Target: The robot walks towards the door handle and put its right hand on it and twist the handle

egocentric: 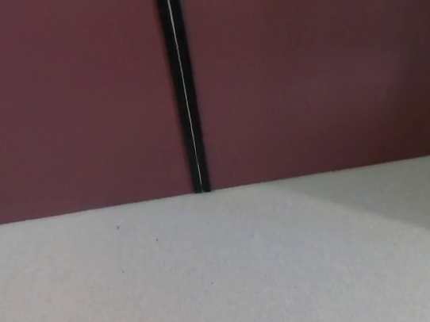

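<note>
The head view shows only the bottom of two dark red door leaves, the left leaf (62, 102) and the right leaf (322, 66). A black vertical gap (183, 85) with a thin bright line runs between them. No door handle is in view. Neither of my hands nor any part of my arms shows.
A pale speckled floor (216, 281) fills the lower part and meets the doors along a straight line. A soft shadow (411, 189) lies on the floor at the right.
</note>
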Motion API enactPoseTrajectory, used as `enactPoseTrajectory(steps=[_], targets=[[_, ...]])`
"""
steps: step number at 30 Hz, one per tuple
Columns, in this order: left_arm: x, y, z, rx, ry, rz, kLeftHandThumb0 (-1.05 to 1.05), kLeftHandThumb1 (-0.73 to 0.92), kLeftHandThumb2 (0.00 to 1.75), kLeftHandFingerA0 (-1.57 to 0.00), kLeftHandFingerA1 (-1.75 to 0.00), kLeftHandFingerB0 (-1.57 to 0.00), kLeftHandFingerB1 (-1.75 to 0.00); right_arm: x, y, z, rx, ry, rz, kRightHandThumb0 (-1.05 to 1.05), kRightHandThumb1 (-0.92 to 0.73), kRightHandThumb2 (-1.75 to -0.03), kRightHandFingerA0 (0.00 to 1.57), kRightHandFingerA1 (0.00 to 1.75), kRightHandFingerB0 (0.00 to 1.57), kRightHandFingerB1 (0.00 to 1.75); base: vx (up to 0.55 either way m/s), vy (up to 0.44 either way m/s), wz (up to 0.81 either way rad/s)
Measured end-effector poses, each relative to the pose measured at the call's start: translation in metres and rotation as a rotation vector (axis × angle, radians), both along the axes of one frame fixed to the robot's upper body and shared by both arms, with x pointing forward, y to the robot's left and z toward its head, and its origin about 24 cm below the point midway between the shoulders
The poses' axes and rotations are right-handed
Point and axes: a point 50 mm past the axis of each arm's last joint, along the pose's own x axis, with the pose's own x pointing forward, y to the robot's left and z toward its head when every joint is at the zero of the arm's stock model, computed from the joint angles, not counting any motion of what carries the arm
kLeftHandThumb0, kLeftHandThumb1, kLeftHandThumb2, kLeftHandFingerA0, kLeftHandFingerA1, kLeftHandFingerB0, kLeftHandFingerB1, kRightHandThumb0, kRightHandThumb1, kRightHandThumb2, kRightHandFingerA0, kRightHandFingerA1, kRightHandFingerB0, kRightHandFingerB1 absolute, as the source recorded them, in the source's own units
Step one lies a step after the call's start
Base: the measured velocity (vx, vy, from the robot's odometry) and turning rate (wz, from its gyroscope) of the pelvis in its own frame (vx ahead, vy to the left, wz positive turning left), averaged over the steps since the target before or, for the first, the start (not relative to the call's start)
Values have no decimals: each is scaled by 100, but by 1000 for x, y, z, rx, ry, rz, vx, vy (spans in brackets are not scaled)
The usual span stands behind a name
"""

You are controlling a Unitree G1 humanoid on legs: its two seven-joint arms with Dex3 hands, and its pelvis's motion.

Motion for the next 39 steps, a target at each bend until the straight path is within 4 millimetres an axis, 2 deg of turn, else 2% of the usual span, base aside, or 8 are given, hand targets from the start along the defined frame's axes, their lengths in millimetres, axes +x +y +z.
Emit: enactPoseTrajectory(steps=[1,2,3,7,8,10,22,39], targets=[[2,2,2,8,-7,-6,-5,74,61,-52,-47,-33,-36,0,3,-1,8,4,3,-22,-57,-57,80,49,56,40,216,-282,-69],[1,4,3,14,-2,-8,-4,55,94,-45,-62,-21,-49,2,4,-1,12,-3,4,-22,-57,-57,80,49,56,40,216,-291,-4],[2,4,4,16,-4,-12,-4,55,94,-44,-61,-21,-49,3,4,-1,14,-4,4,-32,-50,-68,75,56,51,47,118,107,8],[4,5,4,20,-10,-22,-4,55,94,-44,-61,-21,-49,2,6,-1,23,0,10,-32,-50,-68,75,56,51,47,269,105,7],[4,5,5,21,-9,-23,-6,73,60,-48,-43,-33,-36,2,6,-1,25,1,11,-32,-50,-68,75,56,50,46,167,61,15],[3,6,5,23,-10,-27,-6,73,60,-48,-43,-33,-36,3,7,-2,32,4,13,-23,-58,-57,79,48,54,40,183,36,8],[5,4,5,17,-18,-46,-5,74,61,-50,-44,-34,-36,12,10,-2,73,13,45,-23,-60,-58,79,51,51,39,232,-154,1],[1,6,6,10,-5,-59,-7,73,60,-51,-45,-36,-37,9,17,-5,103,55,102,-22,-63,-58,78,50,49,38,159,105,0]])
